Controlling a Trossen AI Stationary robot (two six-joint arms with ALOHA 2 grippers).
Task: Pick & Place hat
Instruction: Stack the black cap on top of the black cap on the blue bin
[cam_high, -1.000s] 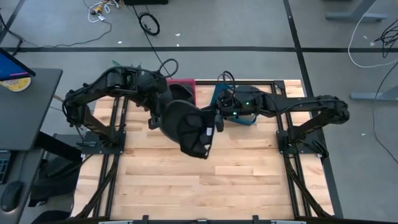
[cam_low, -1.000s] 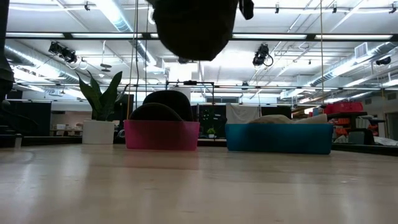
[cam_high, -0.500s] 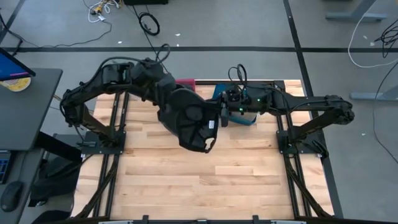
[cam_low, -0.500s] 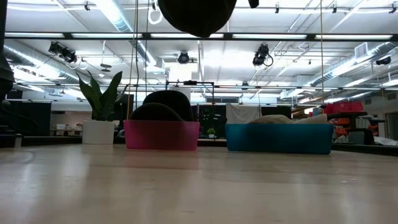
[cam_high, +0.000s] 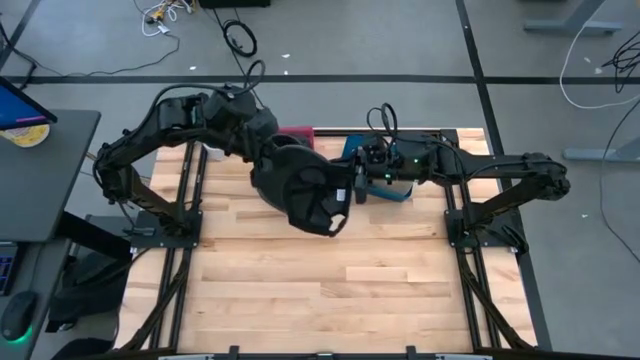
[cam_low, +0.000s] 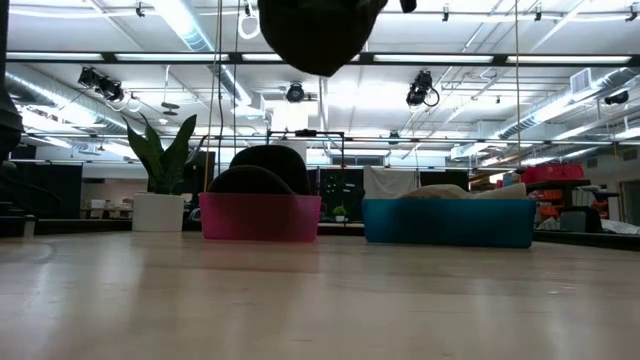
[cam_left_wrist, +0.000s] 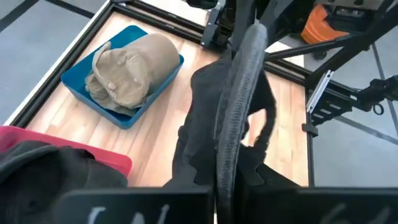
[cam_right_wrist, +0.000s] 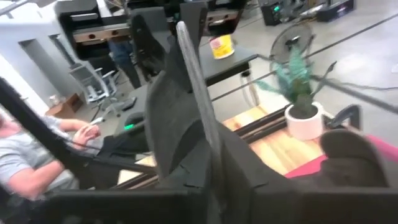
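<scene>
Surface (cam_high: 330, 290) is bare wood over its near half; both arms meet above its far half, around 12 o'clock from centre.

Black hat (cam_high: 305, 192) is held in the air between the two arms, well clear of the wood, open side up in the high view. In the low view it hangs at the top edge, above the pink bin (cam_low: 260, 217).

Pink bin sits at 11 o'clock with another dark hat (cam_low: 262, 170) already heaped in it. Blue bin (cam_low: 447, 222) sits at 1 o'clock with a tan hat (cam_left_wrist: 127, 68) inside.

Left pincer (cam_high: 268, 158) is clamped narrow on the hat's fabric, seen edge-on in the left wrist view. Right pincer (cam_high: 352, 190) is narrow on the opposite edge; whether it is loosening cannot be told.

Risks, judged:
- Two-sided hold: if the arms pull apart, fabric gets stretched or torn free from one side.
- If one side lets go early, the hat swings and may be dropped outside the bin.
- Pink bin already full: a hat placed on top could slide off.
- Which bin is meant cannot be told.
</scene>
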